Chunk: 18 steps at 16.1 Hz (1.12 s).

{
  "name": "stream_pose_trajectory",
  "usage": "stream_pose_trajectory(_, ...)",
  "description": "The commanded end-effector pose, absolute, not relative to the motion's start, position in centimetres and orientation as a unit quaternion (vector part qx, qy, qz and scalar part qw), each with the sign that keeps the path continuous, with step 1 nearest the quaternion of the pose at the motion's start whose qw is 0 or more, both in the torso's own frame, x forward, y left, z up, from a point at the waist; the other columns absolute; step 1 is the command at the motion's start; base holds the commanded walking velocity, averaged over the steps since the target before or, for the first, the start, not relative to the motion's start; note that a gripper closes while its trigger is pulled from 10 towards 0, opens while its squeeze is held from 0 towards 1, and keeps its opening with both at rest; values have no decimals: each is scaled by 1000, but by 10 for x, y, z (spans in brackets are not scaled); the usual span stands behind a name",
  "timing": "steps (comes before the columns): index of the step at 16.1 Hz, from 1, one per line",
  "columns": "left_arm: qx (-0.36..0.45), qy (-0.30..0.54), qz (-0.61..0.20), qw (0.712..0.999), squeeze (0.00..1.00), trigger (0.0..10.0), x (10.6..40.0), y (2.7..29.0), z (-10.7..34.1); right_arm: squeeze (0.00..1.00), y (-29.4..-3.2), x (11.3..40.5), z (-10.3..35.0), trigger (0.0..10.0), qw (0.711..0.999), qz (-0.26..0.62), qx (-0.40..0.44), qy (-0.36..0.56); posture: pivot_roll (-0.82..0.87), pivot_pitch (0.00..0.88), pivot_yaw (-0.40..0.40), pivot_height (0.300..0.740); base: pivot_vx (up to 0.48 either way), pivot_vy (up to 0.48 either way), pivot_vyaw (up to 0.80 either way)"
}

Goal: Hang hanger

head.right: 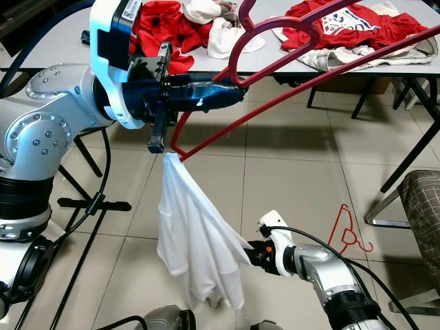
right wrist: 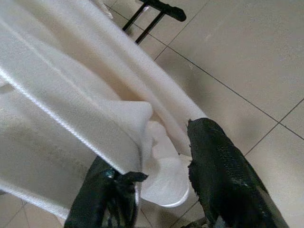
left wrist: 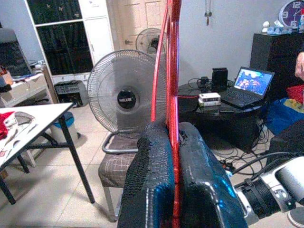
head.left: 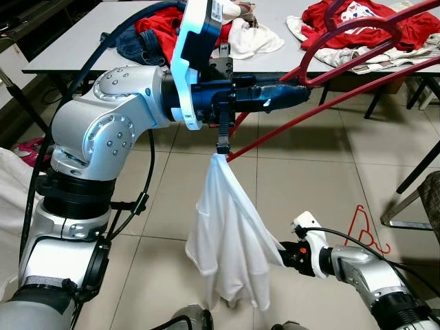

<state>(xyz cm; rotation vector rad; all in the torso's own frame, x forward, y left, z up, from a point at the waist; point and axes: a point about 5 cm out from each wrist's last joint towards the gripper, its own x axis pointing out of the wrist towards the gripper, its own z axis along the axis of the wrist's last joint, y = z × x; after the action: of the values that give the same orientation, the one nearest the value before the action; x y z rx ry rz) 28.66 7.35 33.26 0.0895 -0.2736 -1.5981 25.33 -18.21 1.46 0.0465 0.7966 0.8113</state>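
Red plastic hanger [head.left: 357, 31] held up in the air, clamped between the black fingers [left wrist: 152, 185] of the left gripper [head.left: 292, 94], jaws pressed tight on its thin bar. Raised at chest height in front of the bench [head.left: 82, 38], hook end out past the bench edge, lower corner pointing down toward the floor [head.left: 309, 172]. White shirt [head.left: 230, 240] dangling from that lower corner, bunched and drooping well above the tiles. Low on the right, right gripper [right wrist: 161, 185] at the shirt's hem, fingers spread with a fold of white cloth between them, cloth touching the inner faces; no firm pinch visible. Red and pale clothes [head.left: 364, 27] heaped on the bench behind, more red and blue fabric [head.left: 148, 34] at its near left end. A second, thin red hanger [head.left: 364, 230] lying flat on the tiles, well apart from the shirt, beside a chair [head.left: 430, 199]. From the left wrist: a standing fan [left wrist: 126, 97] just behind the hanger bar, a dark low table with a laptop [left wrist: 247, 85] beyond.
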Motion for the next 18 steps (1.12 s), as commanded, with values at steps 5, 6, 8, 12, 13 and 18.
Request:
stream_pose_trajectory(5, 85, -135, -700, 696, 0, 10000, 288, 77, 331, 0, -214, 257, 32, 0, 891, 307, 56, 330, 74, 74, 100, 740, 0, 0, 0)
stream_pose_trajectory(6, 86, -131, -699, 697, 0, 10000, 288, 77, 328, 0, -221, 257, 36, 0, 898, 293, 66, 320, 71, 73, 100, 740, 0, 0, 0)
stream_pose_trajectory(8, 89, -124, -697, 701, 0, 10000, 289, 78, 323, 0, -231, 256, 42, 0, 909, 273, 81, 305, 71, 73, 100, 740, 0, 0, 0)
stream_pose_trajectory(12, 126, -75, -678, 720, 0, 10000, 293, 85, 290, 0, -258, 252, 75, 0, 940, 202, 173, 211, 54, 71, 111, 740, 0, 0, 0)
stream_pose_trajectory(13, 144, -64, -666, 729, 0, 10000, 295, 86, 282, 0, -261, 253, 84, 0, 943, 194, 193, 187, 50, 70, 112, 740, 0, 0, 0)
stream_pose_trajectory(18, 227, -7, -650, 725, 0, 10000, 291, 93, 239, 0, -283, 260, 126, 0, 950, 135, 268, 88, 31, 65, 119, 740, 0, 0, 0)
